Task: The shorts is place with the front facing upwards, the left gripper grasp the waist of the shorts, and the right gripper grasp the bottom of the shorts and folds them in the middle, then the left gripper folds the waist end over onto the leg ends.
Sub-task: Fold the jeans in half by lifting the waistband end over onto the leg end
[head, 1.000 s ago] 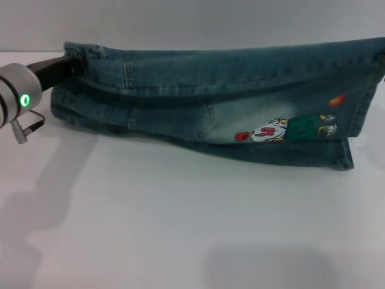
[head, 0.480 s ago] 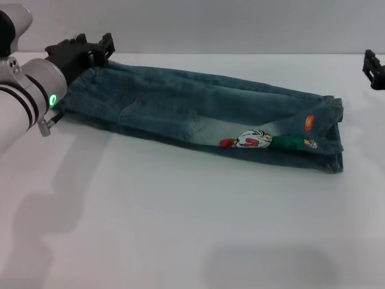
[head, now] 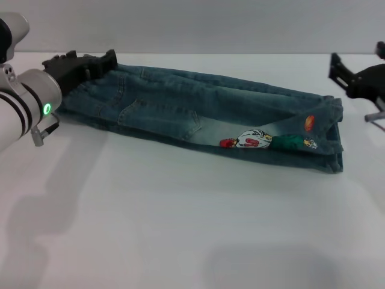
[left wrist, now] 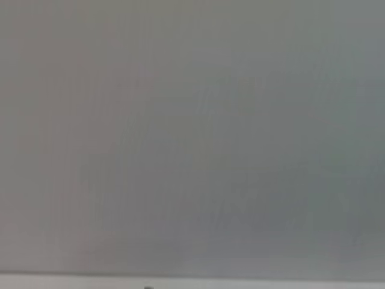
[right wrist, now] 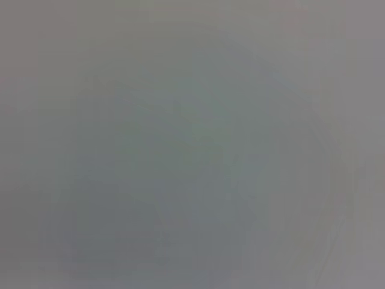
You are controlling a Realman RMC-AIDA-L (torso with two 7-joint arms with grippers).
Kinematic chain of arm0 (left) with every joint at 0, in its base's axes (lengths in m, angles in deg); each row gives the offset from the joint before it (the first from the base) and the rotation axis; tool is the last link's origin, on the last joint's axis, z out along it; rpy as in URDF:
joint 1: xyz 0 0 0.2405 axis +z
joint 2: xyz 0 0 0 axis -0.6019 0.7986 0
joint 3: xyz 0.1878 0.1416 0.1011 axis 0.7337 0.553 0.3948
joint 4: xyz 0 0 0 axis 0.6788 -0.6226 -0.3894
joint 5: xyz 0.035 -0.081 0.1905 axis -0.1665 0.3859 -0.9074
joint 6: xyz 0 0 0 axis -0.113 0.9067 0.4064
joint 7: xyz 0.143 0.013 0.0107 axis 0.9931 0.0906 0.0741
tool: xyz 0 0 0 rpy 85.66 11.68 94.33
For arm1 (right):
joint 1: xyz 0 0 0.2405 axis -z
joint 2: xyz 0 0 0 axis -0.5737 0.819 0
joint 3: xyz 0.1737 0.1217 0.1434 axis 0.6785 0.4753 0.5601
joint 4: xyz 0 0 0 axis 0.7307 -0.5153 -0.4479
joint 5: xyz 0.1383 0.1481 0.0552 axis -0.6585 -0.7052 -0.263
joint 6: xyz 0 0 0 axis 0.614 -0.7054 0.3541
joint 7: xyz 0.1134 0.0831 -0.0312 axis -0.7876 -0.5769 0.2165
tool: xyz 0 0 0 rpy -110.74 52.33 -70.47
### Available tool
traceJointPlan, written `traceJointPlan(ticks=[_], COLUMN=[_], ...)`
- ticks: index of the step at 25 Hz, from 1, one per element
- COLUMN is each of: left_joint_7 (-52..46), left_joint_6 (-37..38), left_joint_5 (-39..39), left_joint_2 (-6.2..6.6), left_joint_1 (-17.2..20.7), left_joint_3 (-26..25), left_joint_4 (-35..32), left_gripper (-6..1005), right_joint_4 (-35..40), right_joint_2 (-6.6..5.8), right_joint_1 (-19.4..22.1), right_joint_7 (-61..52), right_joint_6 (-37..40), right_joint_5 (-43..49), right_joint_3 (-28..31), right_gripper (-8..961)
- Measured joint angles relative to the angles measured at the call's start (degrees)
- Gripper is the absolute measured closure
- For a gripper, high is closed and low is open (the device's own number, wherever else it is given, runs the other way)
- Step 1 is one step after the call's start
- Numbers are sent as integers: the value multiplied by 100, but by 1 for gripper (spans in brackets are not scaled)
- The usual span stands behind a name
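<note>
Left end effector [head: 81,65] at the far left corner of the shorts [head: 198,117], black prongs open above the gathered waist of the shorts [head: 99,84], not closed on the fabric. Behind it, silver-white arm with black bands and green light, reaching in from the left edge. Right end effector [head: 346,75] off the denim, hanging near the right edge beyond the leg ends [head: 335,135], apart from the cloth, nothing between its prongs; those prongs also open.

Shorts lying flat on the white table [head: 180,229], already doubled lengthwise into a long narrow band, waist to the robot's left, hems to the right, cartoon print [head: 264,140] facing up near the hem end. Both wrist views blank grey, of no help.

Judged from this: middle fold done, right side released, second fold about to start. Next move likely the right gripper taking hold of the hem end; the fold then calling for a firm hold on the waist end, a lift high enough to clear the layers below, then a carry rightward over the pockets and print to set the ruched band down on the hems, edges matched. Main risk: the upper layer sliding off and undoing the first fold.
</note>
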Motion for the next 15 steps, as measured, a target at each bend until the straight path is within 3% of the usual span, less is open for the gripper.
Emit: traceJointPlan(ticks=[4,7,9,15], left_joint_7=[87,143,174,307], left_joint_6=[-360,-597,-777,-923], left_joint_5=[-8,-9,-10,-14], left_joint_2=[8,8,12,9], left_joint_1=[-28,-34,-34,-47], left_joint_3=[-201,-361,-489,-649], left_joint_4=[4,10,15,7], left_gripper=[148,150,152,151], right_joint_4=[585,908,1111,1303], right_joint_2=[39,51,29,8], right_joint_1=[-89,-174,-278,-431], right_joint_7=[-20,-32,-32,-61], right_joint_6=[922,1204,1346,1453], right_joint_5=[-138,-564,-792,-834], right_joint_3=[-323,-510,-646,-1025], right_gripper=[153,109,250,383])
